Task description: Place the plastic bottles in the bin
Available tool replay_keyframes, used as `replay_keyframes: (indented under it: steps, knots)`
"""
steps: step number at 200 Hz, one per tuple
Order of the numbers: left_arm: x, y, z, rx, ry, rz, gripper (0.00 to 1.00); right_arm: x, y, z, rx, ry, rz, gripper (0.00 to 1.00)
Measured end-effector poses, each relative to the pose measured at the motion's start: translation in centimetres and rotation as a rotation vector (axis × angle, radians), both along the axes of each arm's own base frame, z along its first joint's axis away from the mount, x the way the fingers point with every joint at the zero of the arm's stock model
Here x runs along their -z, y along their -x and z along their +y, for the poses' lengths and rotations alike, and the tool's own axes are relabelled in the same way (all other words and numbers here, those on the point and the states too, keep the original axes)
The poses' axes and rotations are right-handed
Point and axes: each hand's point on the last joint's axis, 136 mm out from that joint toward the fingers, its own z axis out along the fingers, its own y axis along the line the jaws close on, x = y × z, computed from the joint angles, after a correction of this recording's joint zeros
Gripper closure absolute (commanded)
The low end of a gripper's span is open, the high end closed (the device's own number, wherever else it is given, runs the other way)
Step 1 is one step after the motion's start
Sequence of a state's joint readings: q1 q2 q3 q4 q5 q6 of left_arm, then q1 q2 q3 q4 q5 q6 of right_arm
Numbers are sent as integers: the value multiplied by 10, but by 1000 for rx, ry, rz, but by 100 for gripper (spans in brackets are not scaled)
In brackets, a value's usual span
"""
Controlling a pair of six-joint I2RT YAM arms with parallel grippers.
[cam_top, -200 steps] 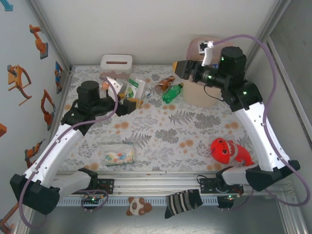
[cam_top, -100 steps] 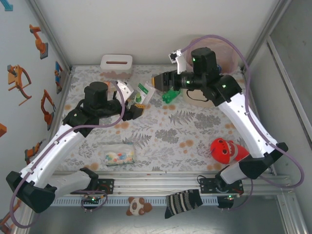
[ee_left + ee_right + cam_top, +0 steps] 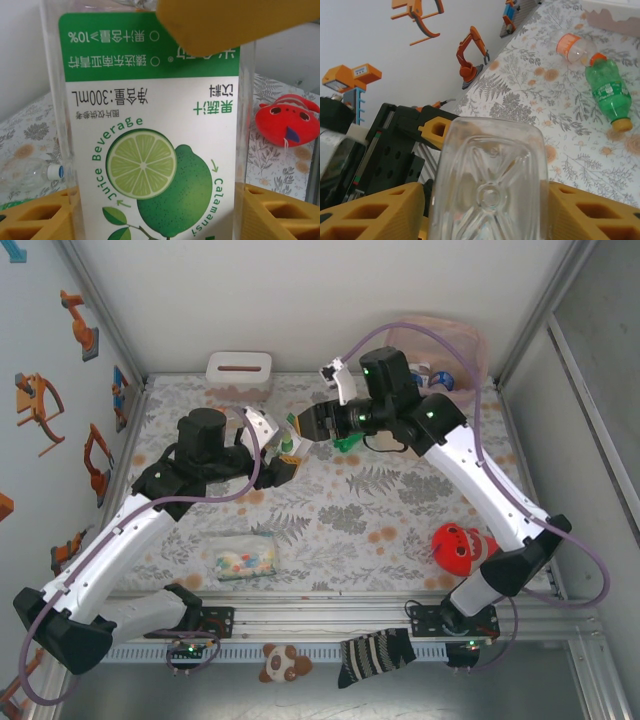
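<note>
**Finding.** The left gripper is clenched on a clear juice bottle with a green-and-white lime label. Both yellow fingers press against its sides, and the bottle is held clear of the table, toward the middle rear. The right gripper stands at the bottle's other end. Its wrist view shows the moulded base between its fingers, one on each side and very close. We cannot tell whether they press on the base or merely flank it.

**Step in hand.** We judge this to be a hand-over from left to right, since the bin stands in the far right corner, on the right arm's side.

**Recommendations.**
- The right fingers should seat squarely on the flat walls near the base, not on its rounded corners.
- They should close firmly before the left lets go, because thin clear plastic will flex and may slip.
- The left should open straight apart, without twisting the bottle.

**Outstanding.** A green bottle and an orange-capped clear bottle lie on the table, short of the bin.
</note>
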State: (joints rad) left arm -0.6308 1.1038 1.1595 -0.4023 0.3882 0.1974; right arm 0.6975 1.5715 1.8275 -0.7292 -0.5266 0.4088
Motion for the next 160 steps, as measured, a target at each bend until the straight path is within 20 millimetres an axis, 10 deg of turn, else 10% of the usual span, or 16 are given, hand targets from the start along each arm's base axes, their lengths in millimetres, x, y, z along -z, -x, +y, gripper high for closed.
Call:
replay_keyframes:
  steps: [160]
  knots:
    - [-38, 8, 19, -74, 70, -110, 13, -8, -39, -30, 224, 42, -87, 56]
